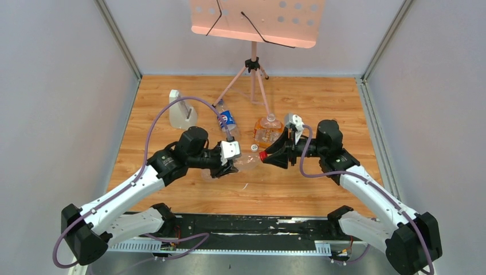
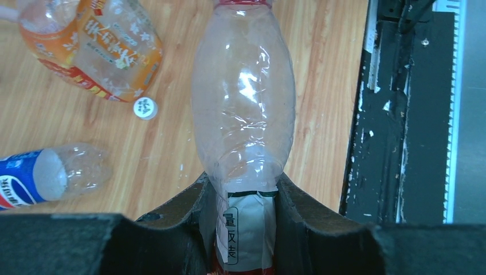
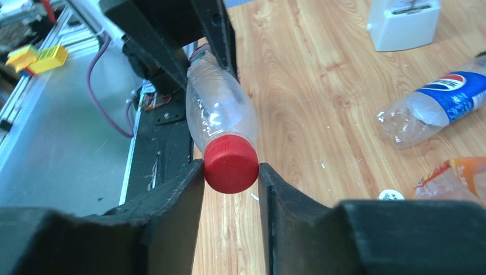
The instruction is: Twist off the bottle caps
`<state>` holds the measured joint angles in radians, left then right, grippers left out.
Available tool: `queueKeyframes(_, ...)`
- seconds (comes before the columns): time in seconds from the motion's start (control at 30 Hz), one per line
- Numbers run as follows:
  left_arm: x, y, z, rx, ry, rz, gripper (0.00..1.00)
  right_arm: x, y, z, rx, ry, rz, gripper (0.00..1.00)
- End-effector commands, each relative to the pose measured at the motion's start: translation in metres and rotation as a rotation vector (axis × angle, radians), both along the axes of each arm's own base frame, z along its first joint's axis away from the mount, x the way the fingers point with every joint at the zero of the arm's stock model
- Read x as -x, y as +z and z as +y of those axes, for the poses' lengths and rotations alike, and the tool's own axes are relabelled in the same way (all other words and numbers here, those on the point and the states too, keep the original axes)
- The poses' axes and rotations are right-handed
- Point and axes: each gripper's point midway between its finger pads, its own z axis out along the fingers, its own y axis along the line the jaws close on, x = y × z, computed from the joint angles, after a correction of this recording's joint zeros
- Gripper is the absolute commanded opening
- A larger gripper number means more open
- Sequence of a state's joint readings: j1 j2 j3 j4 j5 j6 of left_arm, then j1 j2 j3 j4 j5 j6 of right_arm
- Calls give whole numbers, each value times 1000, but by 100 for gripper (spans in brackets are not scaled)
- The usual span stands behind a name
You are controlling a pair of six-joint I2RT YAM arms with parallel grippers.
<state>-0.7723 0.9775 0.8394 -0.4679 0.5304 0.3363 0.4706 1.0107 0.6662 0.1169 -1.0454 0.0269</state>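
Red cap (image 3: 231, 160): where does it sit? asks the student.

Tutor: Between the two fingers of the right gripper (image 3: 231, 172). Both pads stand at its sides, but the jaws are opening, a little wider than the cap, and do not grip it. The cap is on the neck of a clear bottle (image 2: 243, 103), which runs straight away from this gripper toward the left gripper (image 2: 242, 179).

Student: And the left gripper's state?

Tutor: Closed narrowly on the bottle's labelled lower body, one finger on each side. A white label with a green edge and some red below shows between them. The bottle lies roughly level, raised off the wooden table (image 1: 321, 114), and spans the gap between the two grippers.

Student: The other caps?

Tutor: A white cap (image 2: 145, 107) lies flat on the table, ahead and to the left of the left gripper in its wrist view. It is just beside the orange-labelled bottle (image 2: 109, 48). The Pepsi bottle (image 2: 46, 177) lies on its side, near the left gripper and apart from it. Whether it carries a cap cannot be told.

Student: Anything else near the grippers?

Tutor: A pale grey block (image 1: 182, 112) stands upright beyond the left gripper, well apart from it.
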Motion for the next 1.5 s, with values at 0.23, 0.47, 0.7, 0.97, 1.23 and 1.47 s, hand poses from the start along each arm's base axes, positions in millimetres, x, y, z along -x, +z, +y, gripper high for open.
queueKeyframes(0.23,-37,18,8,39,183,-174,0,-3,20,1,-64,-171,370,64)
queueKeyframes(0.47,-46,11,10,-5,207,-211,0,-31,15,4,-30,-375,724,64)
queueKeyframes(0.7,-42,11,6,-2,158,-247,0,-41,5,7,-30,-427,823,63)
queueKeyframes(0.97,-38,8,4,-20,126,-240,0,-48,17,13,-98,-414,855,59)
queueKeyframes(1.23,-37,9,3,-15,122,-242,0,-50,22,14,-109,-411,849,49)
queueKeyframes(1.47,-38,8,2,-20,123,-241,0,-43,16,15,-92,-377,855,20)
